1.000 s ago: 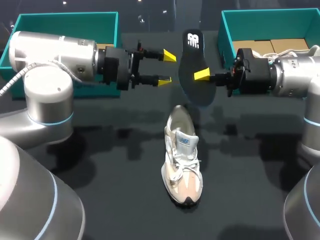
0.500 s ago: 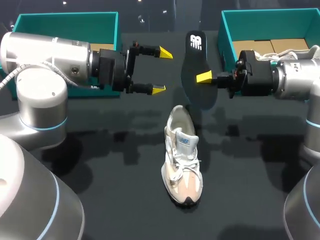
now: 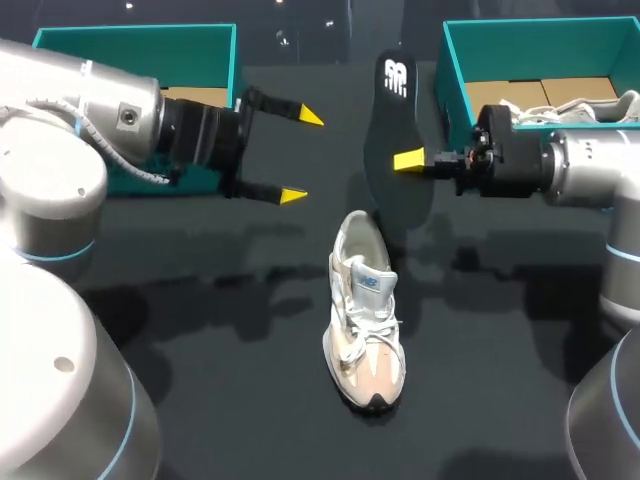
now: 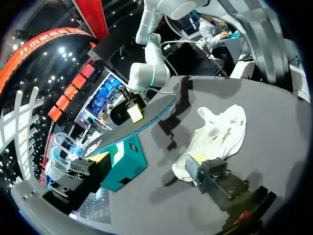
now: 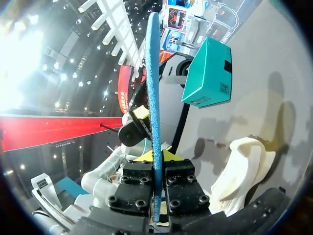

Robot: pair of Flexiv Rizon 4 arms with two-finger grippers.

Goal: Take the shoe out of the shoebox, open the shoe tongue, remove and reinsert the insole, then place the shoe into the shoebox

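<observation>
shoe lies mid-table, toe toward the near edge, open table on either side. right fingers pinch the insole upright beyond its heel. left fingers are spread wide and empty.

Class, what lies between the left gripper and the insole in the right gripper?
Nothing: in the head view, only bare dark table shows between the open left gripper and the upheld insole.
</observation>
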